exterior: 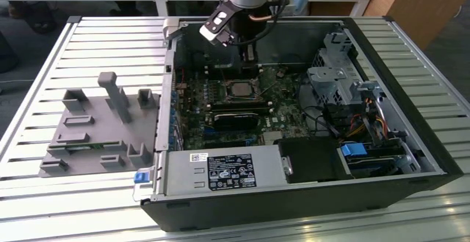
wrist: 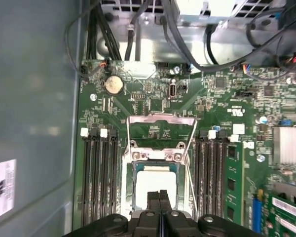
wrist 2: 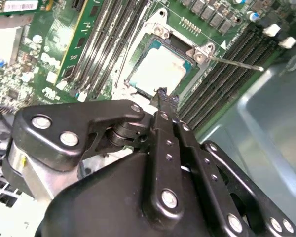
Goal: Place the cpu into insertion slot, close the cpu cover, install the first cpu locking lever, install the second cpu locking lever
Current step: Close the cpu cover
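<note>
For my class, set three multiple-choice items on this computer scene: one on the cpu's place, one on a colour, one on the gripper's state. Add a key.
1. Where is the cpu? A in the insertion slot; B in the gripper; C on the grey fixture.
2. The circuit board is: A blue; B green; C red.
3. The gripper is: A wide open; B shut on the cpu; C shut, empty.
Key: 1 A, its pale face lies within the slot; 2 B, green surrounds the slot; 3 C, its fingers meet, nothing between.

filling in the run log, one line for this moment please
hand: shut, empty | cpu: in insertion slot | hand tips over cpu
</note>
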You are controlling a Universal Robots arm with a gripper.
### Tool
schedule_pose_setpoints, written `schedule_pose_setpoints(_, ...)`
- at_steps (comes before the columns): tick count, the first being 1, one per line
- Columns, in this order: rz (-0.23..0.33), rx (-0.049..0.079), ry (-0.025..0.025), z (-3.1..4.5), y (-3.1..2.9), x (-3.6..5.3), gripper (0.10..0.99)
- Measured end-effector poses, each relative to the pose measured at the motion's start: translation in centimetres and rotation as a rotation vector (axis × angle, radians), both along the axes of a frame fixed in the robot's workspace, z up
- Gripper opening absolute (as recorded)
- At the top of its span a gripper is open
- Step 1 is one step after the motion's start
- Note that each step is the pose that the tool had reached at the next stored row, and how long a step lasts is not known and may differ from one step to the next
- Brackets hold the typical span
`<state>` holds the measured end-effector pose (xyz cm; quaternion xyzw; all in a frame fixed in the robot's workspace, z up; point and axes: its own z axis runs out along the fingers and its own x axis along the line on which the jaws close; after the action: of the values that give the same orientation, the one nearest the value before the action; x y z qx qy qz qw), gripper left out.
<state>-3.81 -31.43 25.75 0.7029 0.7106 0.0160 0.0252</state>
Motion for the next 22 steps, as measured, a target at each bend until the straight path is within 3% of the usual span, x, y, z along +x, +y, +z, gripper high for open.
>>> schedule_pose_setpoints(2,0.0,0.0,0.0001,0.42,0.0,0.0,0.106)
schedule_pose_setpoints(11,0.0,0.0,-0.0001,0.42,-0.76,0.04,0.106)
schedule_pose_setpoints(16,0.0,0.0,0.0003,0.43,-0.77,1.27,0.106)
schedule_pose_setpoints(22,0.0,0.003,0.0007,0.89,-0.77,1.79,0.106)
